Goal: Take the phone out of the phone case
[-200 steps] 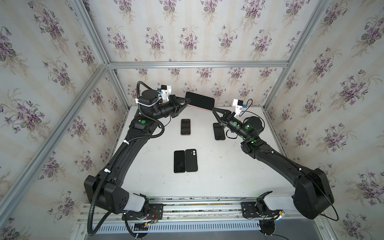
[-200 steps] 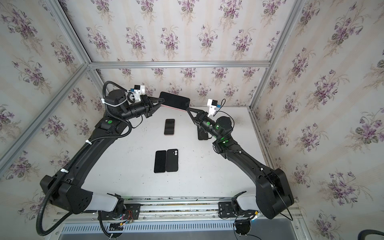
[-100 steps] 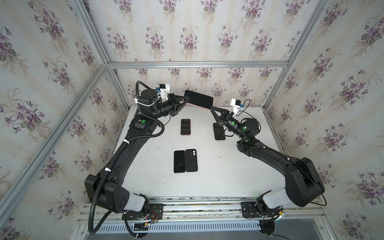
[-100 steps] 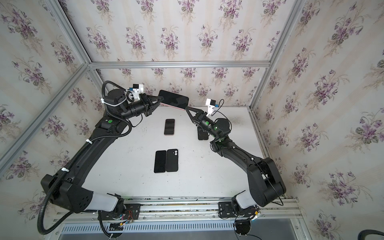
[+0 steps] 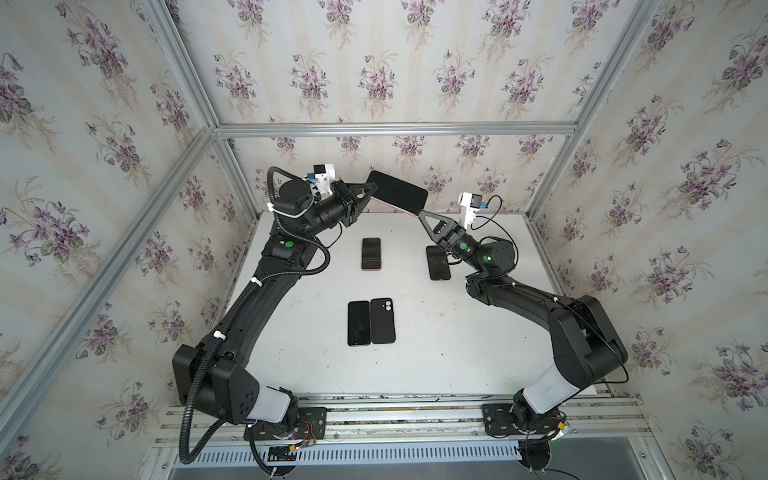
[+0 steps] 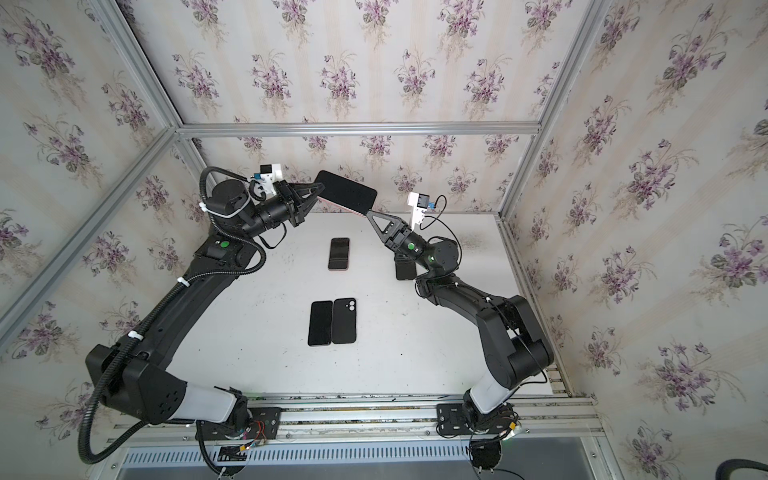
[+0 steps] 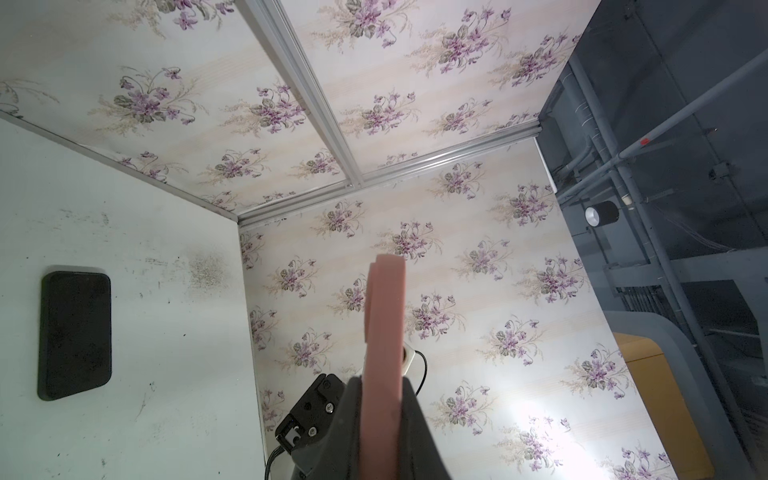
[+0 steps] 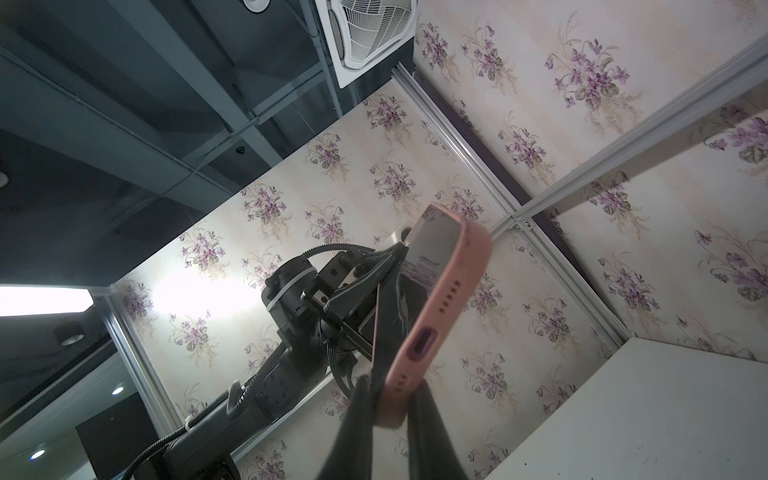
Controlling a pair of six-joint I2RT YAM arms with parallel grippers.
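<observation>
Pink case looks soft, phone stiff, slick. We clamp it both ends: left gripper 9 o'clock, right gripper 4 o'clock corner; peel rim there.

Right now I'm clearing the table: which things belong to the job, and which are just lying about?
In the job: pink-cased phone, held aloft; left gripper; right gripper, both shut on it.
Lying about: pink-edged phone; dark phone by the right arm; face-up black phone; black one showing camera lenses.
</observation>
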